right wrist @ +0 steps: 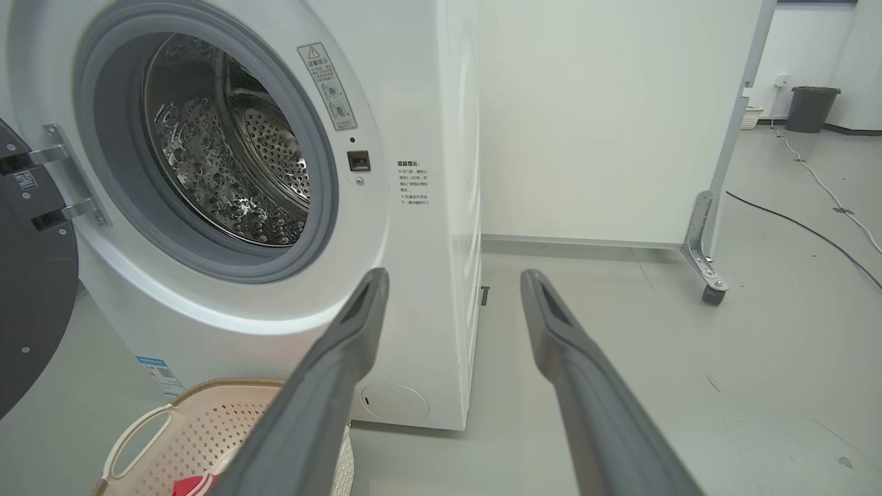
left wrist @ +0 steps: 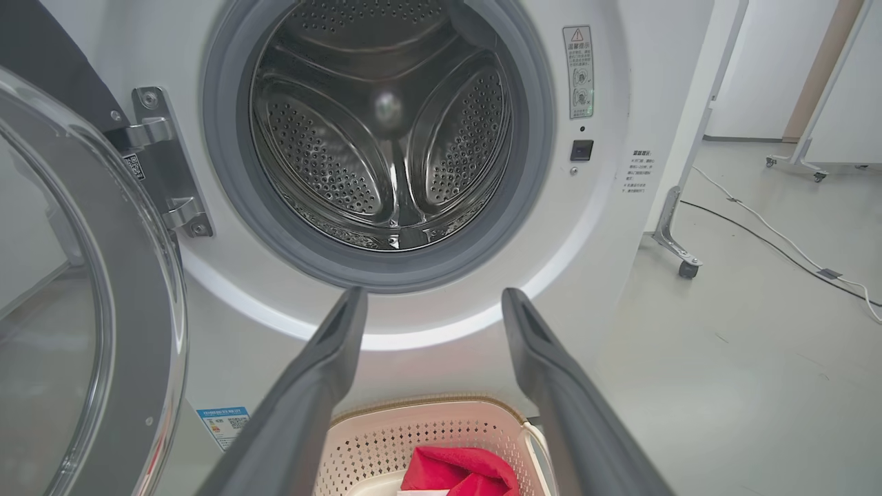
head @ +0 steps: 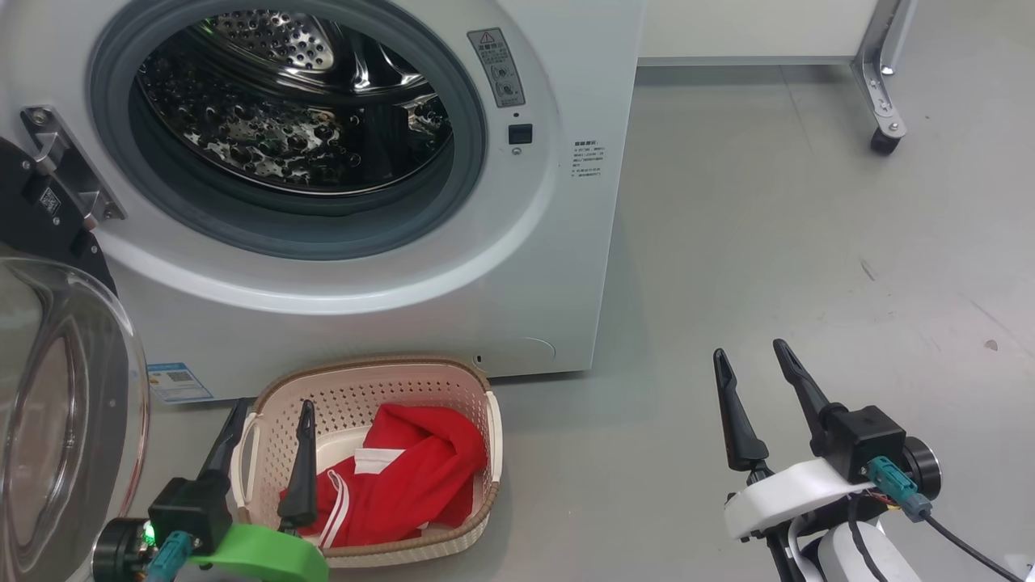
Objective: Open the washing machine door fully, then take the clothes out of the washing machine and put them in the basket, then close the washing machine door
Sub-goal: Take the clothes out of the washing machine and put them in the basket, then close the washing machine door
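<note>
The white washing machine [head: 558,202] stands with its door [head: 57,420] swung wide open to the left, its glass bowl facing me. Nothing lies in the steel drum [left wrist: 386,138]. Red clothes [head: 412,477] with white stripes lie in the cream basket [head: 453,380] on the floor in front of the machine. My left gripper [head: 271,412] is open over the basket's left side, holding nothing. My right gripper [head: 752,356] is open above the bare floor to the right, well away from the basket. The wrist views show the left gripper [left wrist: 431,300] and the right gripper [right wrist: 455,279] with fingers apart.
A grey floor [head: 808,242] spreads to the right of the machine. A white partition on a castor leg [head: 881,121] stands at the back right. A cable [left wrist: 778,241] runs across the floor, and a dark bin [right wrist: 813,107] stands far off.
</note>
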Tool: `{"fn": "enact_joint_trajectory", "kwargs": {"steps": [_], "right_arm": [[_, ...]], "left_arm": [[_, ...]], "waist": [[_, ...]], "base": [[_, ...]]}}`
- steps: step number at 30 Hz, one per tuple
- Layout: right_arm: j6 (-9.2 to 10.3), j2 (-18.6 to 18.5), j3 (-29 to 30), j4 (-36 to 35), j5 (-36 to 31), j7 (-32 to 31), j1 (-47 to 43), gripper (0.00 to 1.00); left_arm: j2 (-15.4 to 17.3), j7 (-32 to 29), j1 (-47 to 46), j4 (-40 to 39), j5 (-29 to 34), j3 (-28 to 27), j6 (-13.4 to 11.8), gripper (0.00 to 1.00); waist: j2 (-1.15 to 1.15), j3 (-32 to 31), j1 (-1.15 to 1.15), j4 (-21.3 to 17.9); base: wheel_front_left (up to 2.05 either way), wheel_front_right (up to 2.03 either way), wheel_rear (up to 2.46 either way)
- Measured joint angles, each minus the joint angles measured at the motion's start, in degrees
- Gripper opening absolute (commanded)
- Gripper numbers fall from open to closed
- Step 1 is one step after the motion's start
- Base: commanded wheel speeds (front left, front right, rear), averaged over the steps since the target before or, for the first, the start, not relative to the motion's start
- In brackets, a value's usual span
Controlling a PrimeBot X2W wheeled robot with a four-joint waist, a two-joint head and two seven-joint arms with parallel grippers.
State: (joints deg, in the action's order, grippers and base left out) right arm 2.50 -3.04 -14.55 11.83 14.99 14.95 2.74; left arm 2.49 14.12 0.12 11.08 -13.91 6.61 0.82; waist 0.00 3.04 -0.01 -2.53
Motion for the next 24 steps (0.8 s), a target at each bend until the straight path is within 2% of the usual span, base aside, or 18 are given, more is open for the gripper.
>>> {"fn": "enact_joint_trajectory", "kwargs": {"steps": [24], "right_arm": [[0.0, 0.21, -0.12, -1.03, -0.01, 0.0, -0.94, 1.0]], "left_arm": [[0.08, -2.55, 3.32, -6.1, 0.91, 1.07, -1.6, 1.0]], "waist": [[0.0, -0.11, 0.0, -0.17]], "base": [[-0.01, 0.03, -0.02]]}}
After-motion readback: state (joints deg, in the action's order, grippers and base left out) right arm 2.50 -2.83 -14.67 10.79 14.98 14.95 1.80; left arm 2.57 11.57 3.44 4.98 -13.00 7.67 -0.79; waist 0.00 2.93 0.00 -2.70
